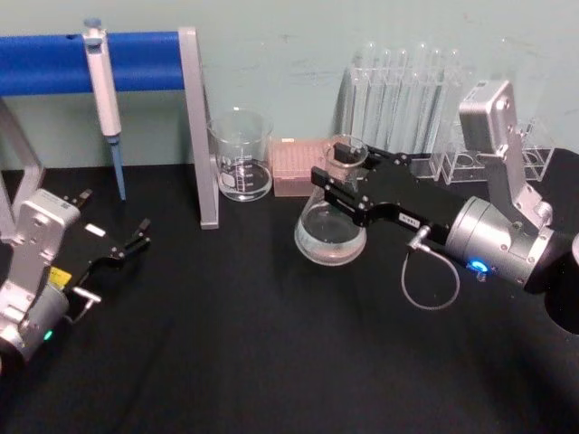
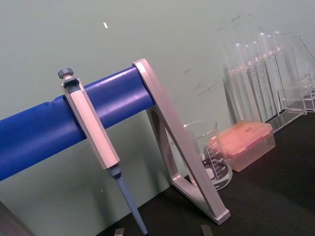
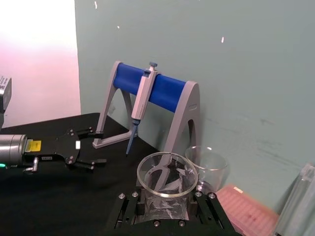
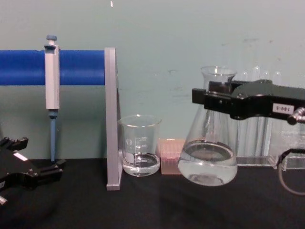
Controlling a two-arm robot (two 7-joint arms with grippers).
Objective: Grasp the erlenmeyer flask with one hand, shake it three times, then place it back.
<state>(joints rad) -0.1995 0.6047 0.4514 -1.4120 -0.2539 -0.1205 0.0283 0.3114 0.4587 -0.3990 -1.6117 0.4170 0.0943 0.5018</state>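
From the head: clamps the right gripper (image 1: 336,181) on the neck of the erlenmeyer flask (image 1: 330,237), right of the beaker (image 1: 240,155); left gripper (image 1: 134,239) idle, fingers apart, well left of the beaker. From the right wrist: grips smooth glass under the rim, so may slip in hard shaking. From the chest: hangs tilted, seemingly above the desk (image 4: 152,205); may slosh liquid or strike the beaker.
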